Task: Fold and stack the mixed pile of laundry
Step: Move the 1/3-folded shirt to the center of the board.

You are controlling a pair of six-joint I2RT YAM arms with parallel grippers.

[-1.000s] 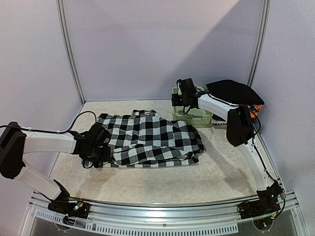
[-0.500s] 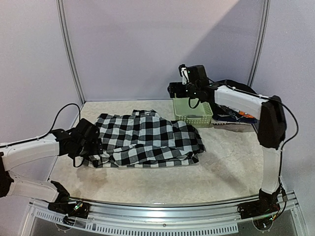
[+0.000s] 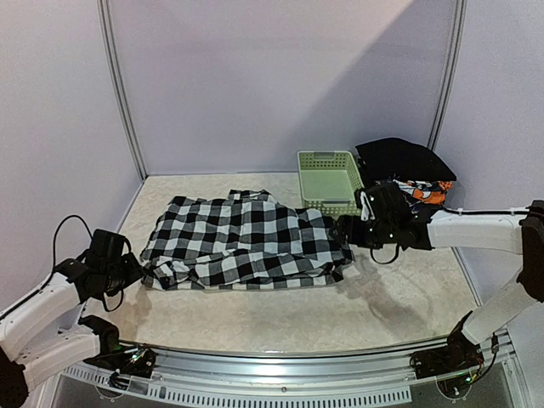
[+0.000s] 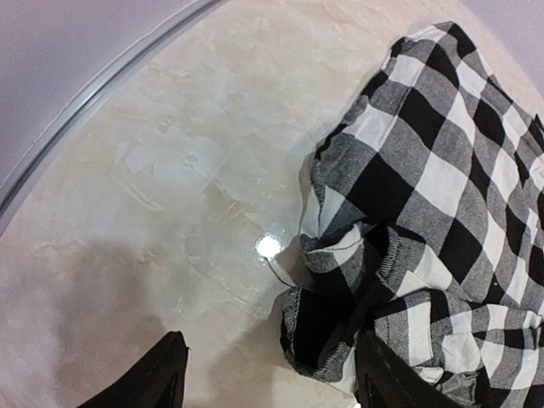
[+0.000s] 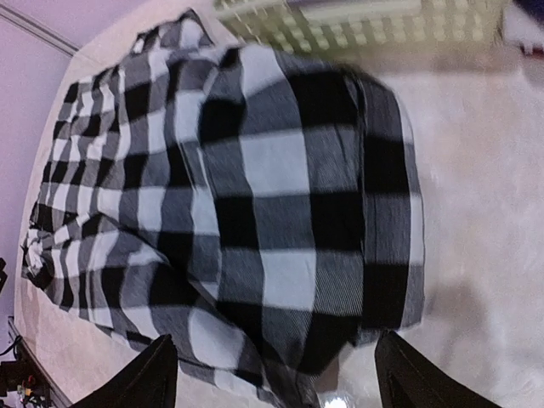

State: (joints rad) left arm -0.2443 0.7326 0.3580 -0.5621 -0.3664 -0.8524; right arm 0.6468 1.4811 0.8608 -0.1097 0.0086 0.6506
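Overhead view: a black-and-white checked fabric shirt (image 3: 246,242) lies spread flat across the middle of the pale marbled worktop (image 3: 255,319). The left claw (image 3: 134,274) sits low at centre left, just beside the shirt's bunched left edge. The right claw (image 3: 344,231) is at centre right, at the shirt's right edge. A pale green slotted plastic basket (image 3: 330,178) stands behind the shirt toward the upper right. Beside it lie a plain black cloth (image 3: 404,157) and an orange-blue-white printed piece (image 3: 425,189). Left wrist view: the left claw (image 4: 270,357) has its jaws spread wide with nothing between them. The checked shirt (image 4: 425,187) fills the right half of the frame, its rumpled corner just ahead of the right-hand finger (image 4: 382,382). Right wrist view: the right claw (image 5: 276,365) also stands spread and grips nothing. The shirt (image 5: 255,170) fills the centre, its lower edge reaching down between the fingers (image 5: 153,378); contact cannot be told. The basket (image 5: 357,21) shows blurred at the top edge.
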